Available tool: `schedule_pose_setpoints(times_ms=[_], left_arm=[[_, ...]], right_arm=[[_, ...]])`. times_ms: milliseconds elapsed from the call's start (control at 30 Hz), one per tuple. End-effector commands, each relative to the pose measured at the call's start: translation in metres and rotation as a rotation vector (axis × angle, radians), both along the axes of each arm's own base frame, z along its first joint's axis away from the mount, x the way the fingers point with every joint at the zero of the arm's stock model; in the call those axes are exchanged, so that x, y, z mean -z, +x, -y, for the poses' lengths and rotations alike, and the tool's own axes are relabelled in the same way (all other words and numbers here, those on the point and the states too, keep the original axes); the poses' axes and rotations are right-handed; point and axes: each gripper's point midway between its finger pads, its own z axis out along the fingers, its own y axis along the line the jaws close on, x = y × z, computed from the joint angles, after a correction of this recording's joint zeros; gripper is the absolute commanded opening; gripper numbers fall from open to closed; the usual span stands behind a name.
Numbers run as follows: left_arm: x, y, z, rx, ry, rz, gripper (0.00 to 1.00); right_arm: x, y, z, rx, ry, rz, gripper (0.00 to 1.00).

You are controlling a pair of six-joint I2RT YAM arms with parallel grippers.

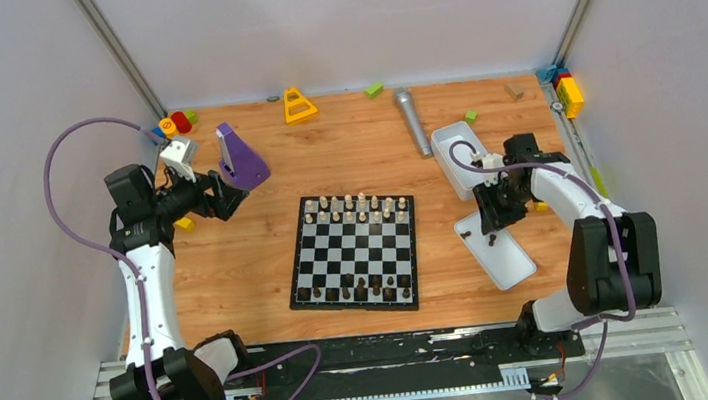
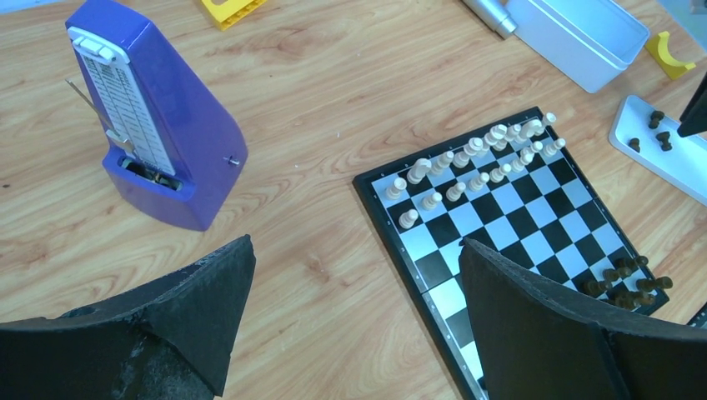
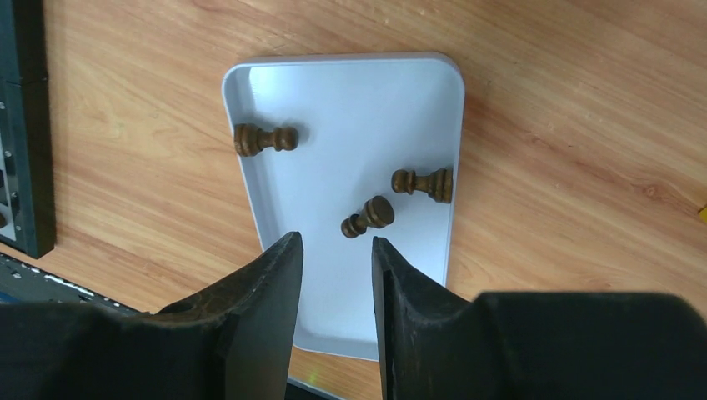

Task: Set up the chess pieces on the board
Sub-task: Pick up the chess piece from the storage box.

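We are fetching the remaining dark pieces (image 3: 368, 217): three lie toppled in the white tray (image 3: 275, 92) near the surface's right edge. Our right hand (image 3: 333, 250) hangs over them, narrowed and empty. Next it must drop squarely around one. At mid-surface, the board (image 1: 354, 250) carries a part-filled near row and cream pieces (image 1: 356, 206) along its far edge. Our left hand (image 2: 357, 250) hovers wide and empty.

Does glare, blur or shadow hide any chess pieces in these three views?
Top external: even light, no glare, chess pieces sharp but tiny on the board. Left wrist: crisp, though the left gripper's fingers block the lower corners. Right wrist: faint sheen on the white tray, three dark pieces clear with short shadows.
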Motion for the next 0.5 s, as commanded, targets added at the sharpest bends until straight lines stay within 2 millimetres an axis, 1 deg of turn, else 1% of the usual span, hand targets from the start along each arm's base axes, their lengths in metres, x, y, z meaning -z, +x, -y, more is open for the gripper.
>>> schedule_pose_setpoints(times_ms=[0,133,267,367,467], left_arm=[[-0.007,0.001,0.004,0.034,0.011,0.052,0.99],[-0.006,0.002,0.004,0.033,0.008,0.049,1.00],[-0.006,0.002,0.004,0.035,0.006,0.047,1.00],[-0.006,0.002,0.004,0.036,0.008,0.048,1.00],[-0.005,0.002,0.005,0.038,0.007,0.048,1.00]], right_arm=[[0.016,0.008,0.013,0.039,-0.030,0.000,0.37],[0.029,0.004,0.018,0.049,-0.047,-0.031,0.36],[0.037,0.004,0.022,0.055,-0.062,-0.046,0.34],[0.041,0.004,0.021,0.051,-0.056,-0.061,0.30],[0.044,0.001,0.020,0.039,-0.051,-0.077,0.24]])
